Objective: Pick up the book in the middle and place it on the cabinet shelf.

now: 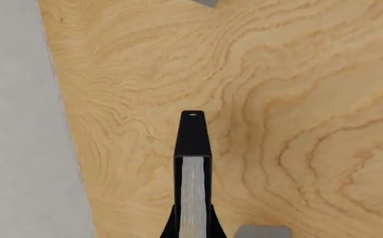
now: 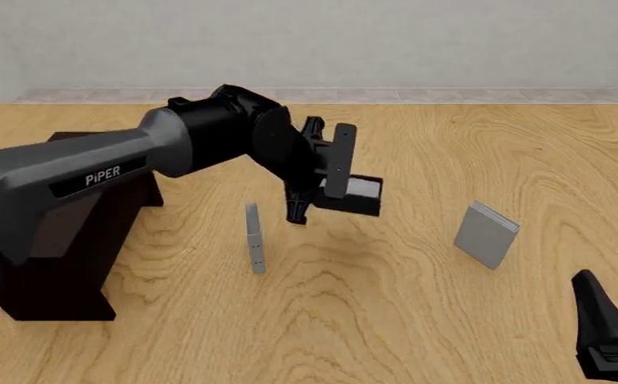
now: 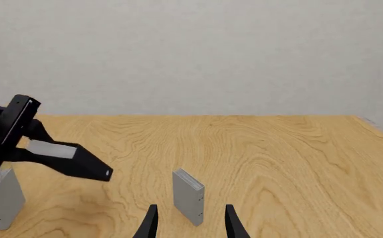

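Left fingers (image 2: 336, 200) pinching book (image 2: 365, 189) above table (image 2: 395, 304), right fingers (image 3: 190, 223) spread.

1. The long, low dark brown wooden cabinet (image 2: 69, 240) stands at the left of the light wooden table (image 2: 395, 320).
2. The thin grey book (image 2: 254, 238) stands upright right of the cabinet, apart from it.
3. The black hardcover book (image 2: 357, 194) hangs above the table in the left gripper (image 2: 311, 210), just right of and beyond the thin book.
4. The smaller light-grey book (image 2: 487, 234) stands tilted, further right.
5. The right gripper (image 2: 606, 332) sits at the near right corner.
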`<state>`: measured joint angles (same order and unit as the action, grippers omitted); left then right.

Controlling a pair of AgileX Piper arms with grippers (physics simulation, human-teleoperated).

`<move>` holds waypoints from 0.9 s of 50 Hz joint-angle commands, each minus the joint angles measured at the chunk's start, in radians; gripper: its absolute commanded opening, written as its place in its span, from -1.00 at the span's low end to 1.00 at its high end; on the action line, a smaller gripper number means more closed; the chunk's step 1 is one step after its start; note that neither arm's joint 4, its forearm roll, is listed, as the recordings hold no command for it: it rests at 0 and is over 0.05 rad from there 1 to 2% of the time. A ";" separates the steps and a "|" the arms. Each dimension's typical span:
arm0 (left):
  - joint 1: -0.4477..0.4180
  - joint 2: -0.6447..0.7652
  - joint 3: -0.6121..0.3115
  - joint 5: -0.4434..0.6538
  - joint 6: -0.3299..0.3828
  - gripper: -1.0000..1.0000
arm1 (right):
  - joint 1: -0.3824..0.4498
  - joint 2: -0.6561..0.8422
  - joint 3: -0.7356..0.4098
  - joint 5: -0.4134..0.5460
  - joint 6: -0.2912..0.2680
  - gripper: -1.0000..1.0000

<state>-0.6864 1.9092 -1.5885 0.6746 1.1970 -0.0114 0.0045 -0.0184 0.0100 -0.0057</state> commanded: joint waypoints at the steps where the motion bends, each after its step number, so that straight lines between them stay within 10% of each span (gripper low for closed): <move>1: 0.021 -0.067 0.032 -0.109 0.034 -1.00 | 0.000 0.000 0.001 -0.001 -0.001 1.00; 19: 0.087 -0.171 0.269 -0.329 0.178 -1.00 | 0.000 -0.001 0.000 0.001 0.000 1.00; 45: 0.229 -0.311 0.363 -0.417 0.276 -1.00 | 0.000 -0.002 -0.002 0.004 0.000 1.00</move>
<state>-0.5019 1.6643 -1.2715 0.3041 1.4163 -0.0113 0.0027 -0.0205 0.0136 -0.0057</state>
